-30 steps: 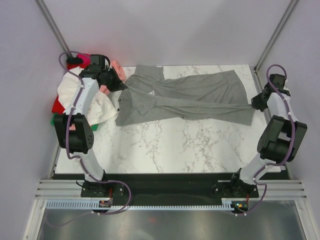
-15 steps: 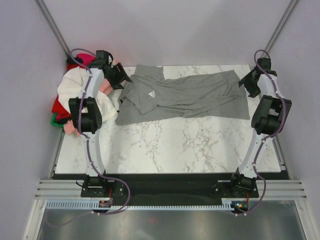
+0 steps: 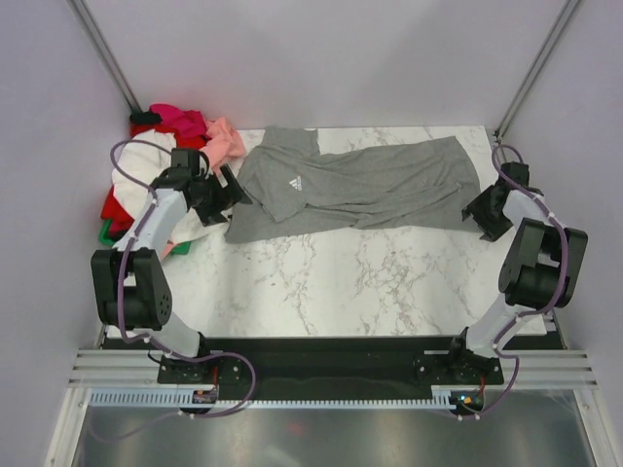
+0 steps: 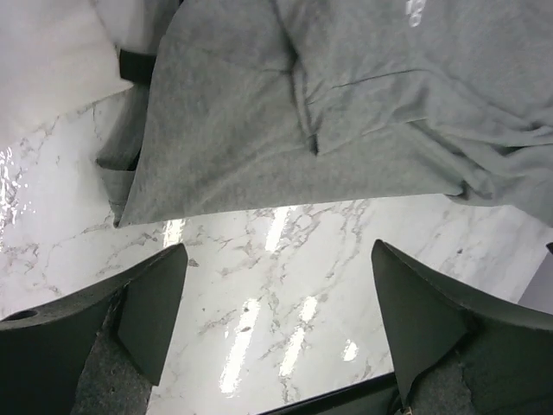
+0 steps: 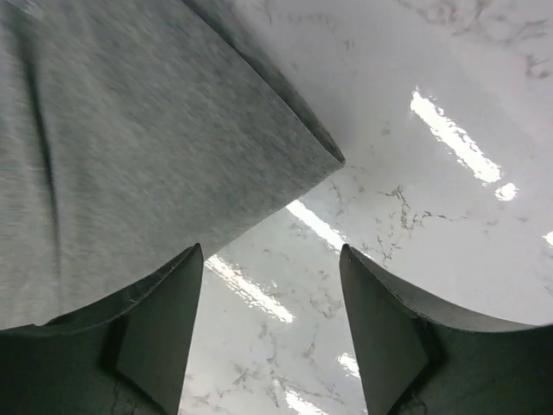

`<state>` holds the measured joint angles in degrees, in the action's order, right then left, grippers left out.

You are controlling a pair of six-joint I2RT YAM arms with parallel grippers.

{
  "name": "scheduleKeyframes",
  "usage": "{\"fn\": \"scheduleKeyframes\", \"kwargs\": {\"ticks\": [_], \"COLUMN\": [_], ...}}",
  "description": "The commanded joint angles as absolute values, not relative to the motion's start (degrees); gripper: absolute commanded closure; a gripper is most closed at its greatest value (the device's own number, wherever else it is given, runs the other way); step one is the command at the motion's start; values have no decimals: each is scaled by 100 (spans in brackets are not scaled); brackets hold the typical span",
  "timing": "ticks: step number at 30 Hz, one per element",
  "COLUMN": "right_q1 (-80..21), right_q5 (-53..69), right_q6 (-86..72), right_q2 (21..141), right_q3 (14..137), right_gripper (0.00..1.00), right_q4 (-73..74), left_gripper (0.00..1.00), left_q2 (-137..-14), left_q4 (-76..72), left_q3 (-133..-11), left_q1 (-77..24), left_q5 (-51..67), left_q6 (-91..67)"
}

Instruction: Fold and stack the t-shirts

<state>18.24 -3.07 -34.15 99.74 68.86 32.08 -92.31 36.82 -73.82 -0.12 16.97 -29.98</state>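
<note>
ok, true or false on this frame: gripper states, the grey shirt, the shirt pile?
1. The left gripper and the right gripper are open, holding nothing. True.
2. The grey t-shirt is folded into a neat square. False: it lies spread out and wrinkled on the table.
3. Its white logo faces up. True.
4. The other shirts are heaped at the table's right edge. False: the pile is at the far left corner.

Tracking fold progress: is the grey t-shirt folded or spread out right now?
Spread out, not folded: the grey t-shirt lies full length across the marble table, creased, chest logo facing up.
</note>
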Motion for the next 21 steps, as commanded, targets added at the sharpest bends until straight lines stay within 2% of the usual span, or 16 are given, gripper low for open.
{"fn": "scheduleKeyframes", "kwargs": {"ticks": [1, 5, 12, 15, 16, 18, 19, 20, 21], "right_q1": [1881, 2118, 2241, 2241, 2233, 2232, 2232, 2241, 2241], "right_q5": [130, 149, 299, 273, 264, 246, 255, 272, 290], "right_q6": [-3296, -3313, -3410, -3410, -3410, -3419, -3436, -3454, -3463], "right_q2": [10300, 10520, 10846, 10907, 10925, 10942, 10968, 10986, 11012], "right_q3": [6627, 6697, 6767, 6803, 6785, 6733, 6715, 6715, 6776], "right_gripper": [29, 33, 37, 42, 48, 58, 73, 82, 92], "right_q4": [2515, 2382, 2101, 2066, 2057, 2030, 1995, 1986, 1995], "left_gripper": [6, 9, 13, 15, 17, 35, 48, 81, 95], "left_q2": [-9316, -9465, -9773, -9870, -9896, -10001, -10167, -10256, -10344], "left_q4": [2525, 2057, 1697, 1426, 1346, 1100, 1073, 1055, 1072], "left_q3": [-6523, -5952, -5643, -5537, -5520, -5537, -5581, -5781, -5922], "left_q1": [-9, -17, -9, -17, -9, -9, -9, -9, -9], "left_q5": [1828, 1846, 1547, 1590, 1591, 1556, 1530, 1503, 1512], "left_q6": [-3322, -3498, -3717, -3832, -3867, -3964, -3981, -3990, -3999]}}
